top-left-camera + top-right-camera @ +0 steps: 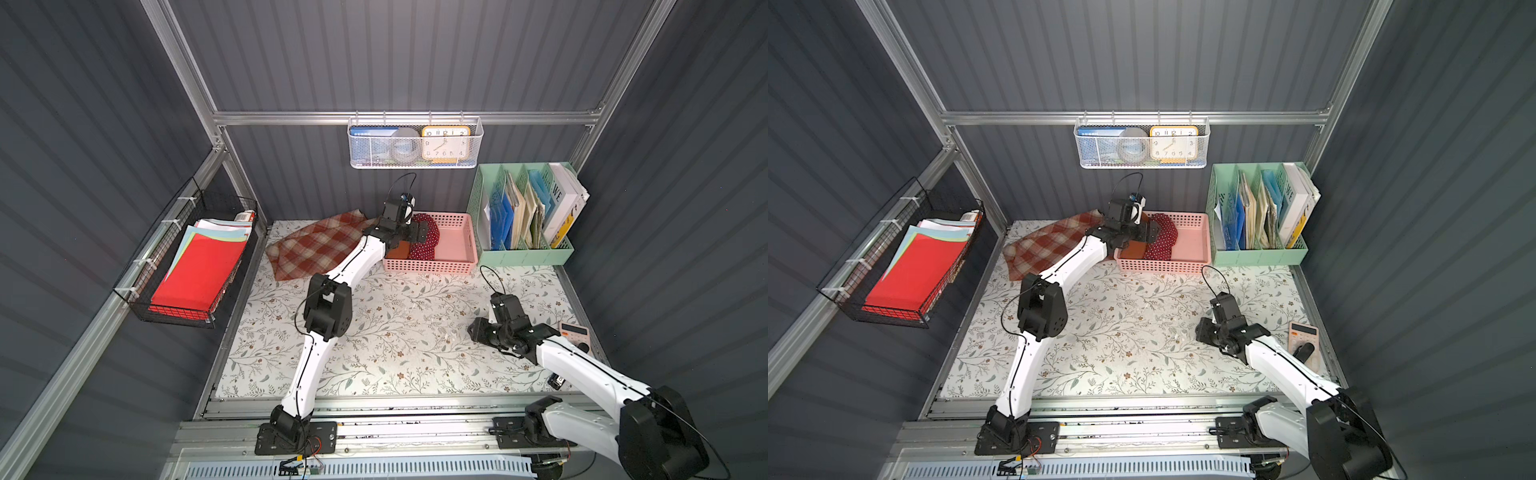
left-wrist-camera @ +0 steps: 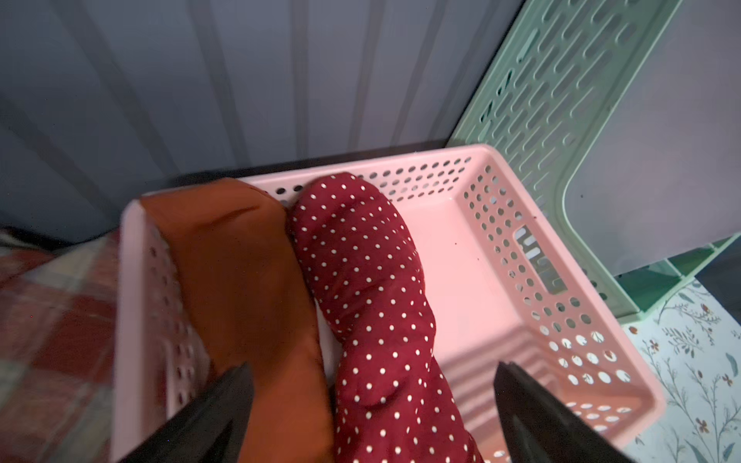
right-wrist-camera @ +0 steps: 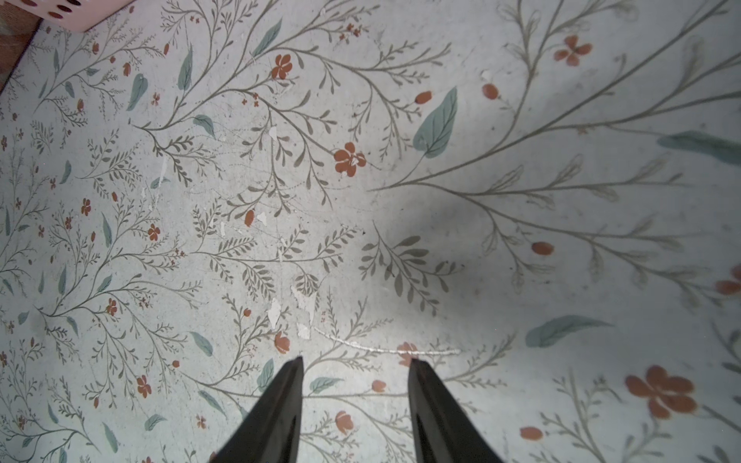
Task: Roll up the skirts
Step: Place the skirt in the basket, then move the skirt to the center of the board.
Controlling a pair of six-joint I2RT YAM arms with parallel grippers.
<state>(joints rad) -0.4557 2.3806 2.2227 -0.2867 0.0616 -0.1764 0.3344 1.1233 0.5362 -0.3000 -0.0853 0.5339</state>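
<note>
A pink basket (image 1: 457, 249) at the back of the table holds two rolled skirts side by side: a rust-orange roll (image 2: 240, 272) against the basket's left wall and a dark red polka-dot roll (image 2: 361, 280) beside it. My left gripper (image 2: 373, 377) hovers over them, open wide, touching neither roll as far as I can see. The polka-dot roll lies below its fingers. The plaid skirt (image 1: 316, 245) lies spread flat on the table left of the basket, partly under my left arm. My right gripper (image 3: 357, 360) is open and empty above bare tablecloth at the right (image 1: 478, 330).
A green file organizer (image 1: 523, 216) stands right of the basket. A calculator (image 1: 575, 332) lies by the right edge. A black wire basket (image 1: 195, 270) of red paper hangs on the left wall. A white mesh basket (image 1: 411, 143) with a clock hangs at the back.
</note>
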